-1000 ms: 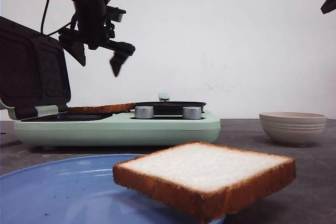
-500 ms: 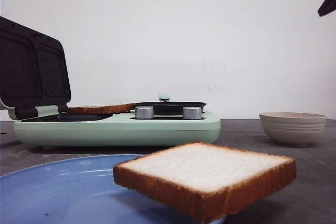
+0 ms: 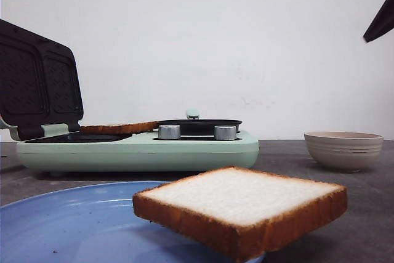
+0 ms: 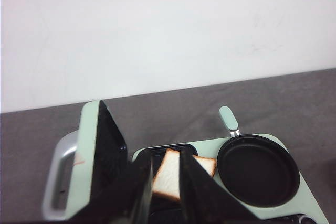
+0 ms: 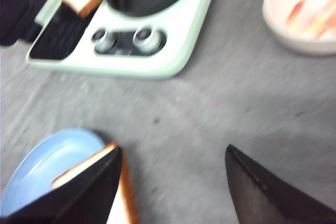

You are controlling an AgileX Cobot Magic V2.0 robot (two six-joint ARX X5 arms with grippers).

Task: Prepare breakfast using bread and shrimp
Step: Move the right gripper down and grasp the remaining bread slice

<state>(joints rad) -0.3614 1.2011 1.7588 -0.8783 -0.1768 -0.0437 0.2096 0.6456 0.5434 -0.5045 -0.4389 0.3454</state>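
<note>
On dark grey table (image 3: 369, 226), white wall (image 3: 246, 41) behind — right pincer (image 5: 173, 182) spread, left pincer (image 4: 165, 192) slightly parted.

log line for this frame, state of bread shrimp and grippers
bread slice one: in sandwich maker | bread slice two: on blue plate | shrimp: in bowl | left gripper: open | right gripper: open

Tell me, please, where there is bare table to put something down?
The grey table is bare between the cooker, the bowl and the plate. The plate is crowded: a bread slice overhangs its rim.
</note>
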